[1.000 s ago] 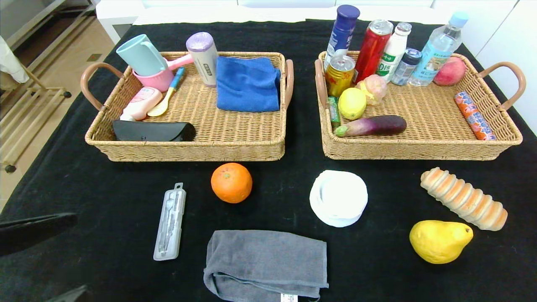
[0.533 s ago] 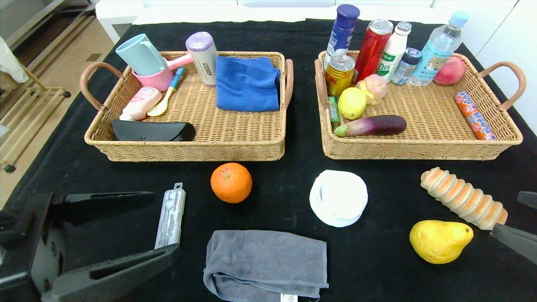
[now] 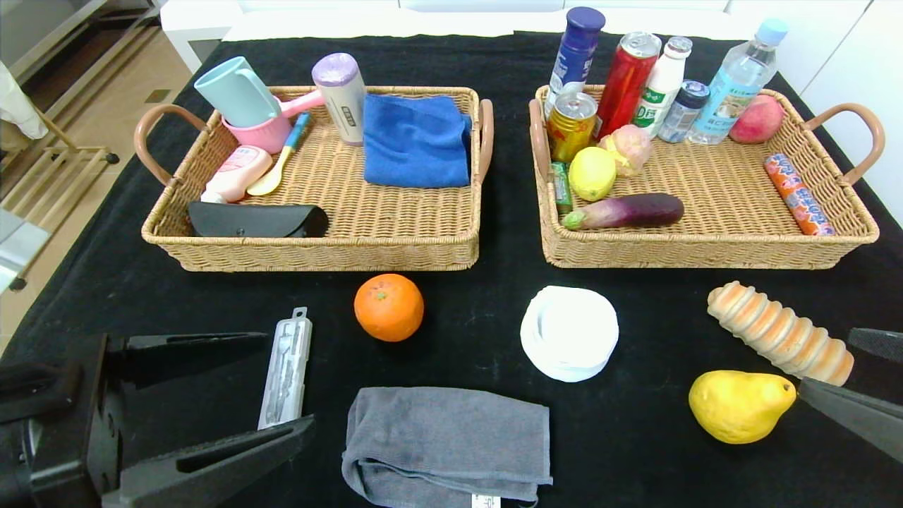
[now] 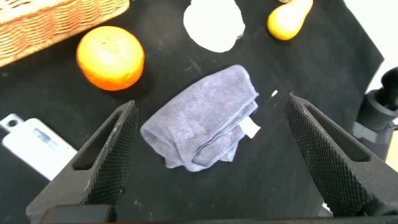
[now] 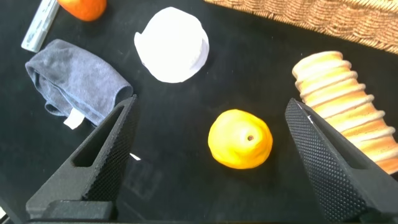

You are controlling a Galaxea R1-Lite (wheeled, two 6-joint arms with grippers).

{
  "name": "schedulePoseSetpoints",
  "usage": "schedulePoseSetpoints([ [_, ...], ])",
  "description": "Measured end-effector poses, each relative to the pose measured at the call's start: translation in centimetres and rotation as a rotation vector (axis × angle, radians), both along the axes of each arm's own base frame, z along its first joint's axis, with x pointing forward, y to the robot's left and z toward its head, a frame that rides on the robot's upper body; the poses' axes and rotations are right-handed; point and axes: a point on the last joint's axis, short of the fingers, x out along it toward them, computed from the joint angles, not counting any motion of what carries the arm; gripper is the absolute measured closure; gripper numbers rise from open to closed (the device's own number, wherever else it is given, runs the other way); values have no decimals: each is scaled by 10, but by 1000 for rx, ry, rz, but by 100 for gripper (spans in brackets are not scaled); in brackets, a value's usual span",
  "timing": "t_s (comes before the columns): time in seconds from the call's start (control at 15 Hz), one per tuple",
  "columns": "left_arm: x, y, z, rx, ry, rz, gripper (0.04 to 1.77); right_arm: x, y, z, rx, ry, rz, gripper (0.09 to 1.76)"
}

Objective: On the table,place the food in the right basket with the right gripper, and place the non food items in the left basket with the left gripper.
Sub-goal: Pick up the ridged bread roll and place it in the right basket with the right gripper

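Observation:
On the black table (image 3: 480, 296) lie an orange (image 3: 389, 307), a yellow pear (image 3: 737, 406), a ridged bread loaf (image 3: 779, 334), a clear tool case (image 3: 286, 370), a grey towel (image 3: 444, 444) and a white roll (image 3: 569, 333). My left gripper (image 3: 289, 381) is open at the near left, the tool case outside its fingers; its wrist view shows the towel (image 4: 202, 124) between the open fingers. My right gripper (image 3: 825, 360) is open at the near right edge, by the pear and the loaf; the pear (image 5: 241, 139) lies between its fingers.
The left wicker basket (image 3: 317, 257) holds cups, a blue cloth (image 3: 416, 141), a black case and bottles. The right wicker basket (image 3: 705, 257) holds bottles, cans, a lemon (image 3: 591, 173), an eggplant (image 3: 628, 210) and a sausage. Both stand behind the loose items.
My left gripper came into view from the near left and has moved right, toward the tool case. My right gripper entered at the right edge and moved in toward the pear.

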Motion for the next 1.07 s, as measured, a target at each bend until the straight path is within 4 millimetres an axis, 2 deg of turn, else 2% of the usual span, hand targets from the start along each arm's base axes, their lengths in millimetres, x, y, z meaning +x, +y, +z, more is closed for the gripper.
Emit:
schedulePoseSetpoints([
  [0.33,-6,3,-5,3,3,7,9,-2,-1,0,1,-3,1,14],
  [0.53,-16,9,-28,24,34,22,9,-5,-2,0,2,-7,2,14],
  [0.67,-20,11,-24,3,-30,23,9,-5,-2,-1,2,-5,1,14],
  [1.07,-22,12,-22,-3,-48,22,9,-3,-4,-2,-17,10,-57,14],
])
